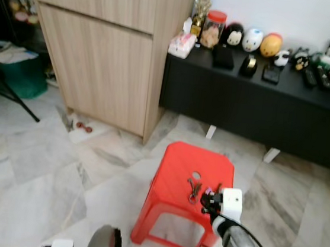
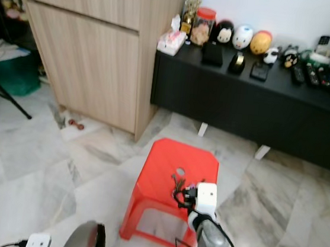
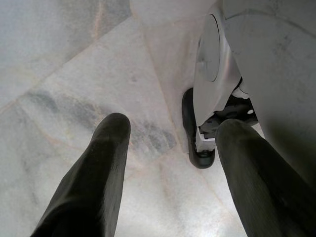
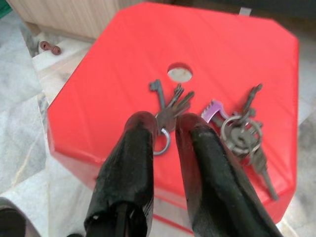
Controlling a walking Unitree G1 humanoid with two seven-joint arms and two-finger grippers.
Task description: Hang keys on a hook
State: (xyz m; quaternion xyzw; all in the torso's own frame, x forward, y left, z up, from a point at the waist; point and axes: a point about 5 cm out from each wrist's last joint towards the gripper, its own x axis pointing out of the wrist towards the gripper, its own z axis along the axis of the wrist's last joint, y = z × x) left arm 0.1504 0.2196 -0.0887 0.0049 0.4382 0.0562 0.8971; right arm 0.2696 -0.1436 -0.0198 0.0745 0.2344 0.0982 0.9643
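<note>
A red plastic stool [image 1: 178,161] stands on the marble floor just ahead of me. Two bunches of keys lie on its seat. One is a grey bunch on a ring [image 4: 170,106], also visible from my head [image 1: 194,189]. The other bunch [image 4: 242,136] carries a purple tag and lies beside it. My right gripper [image 4: 165,121] is down over the seat's near edge, its fingers a little apart and not on the grey bunch's ring, which still rests on the stool. My left gripper [image 3: 170,131] hangs open above the floor.
A tall wooden cabinet [image 1: 102,45] stands at the back left. A low black sideboard [image 1: 262,105] at the back right holds jars, figurines and remotes. A green bin [image 1: 24,75] sits at far left. My own foot [image 3: 197,143] is below the left gripper.
</note>
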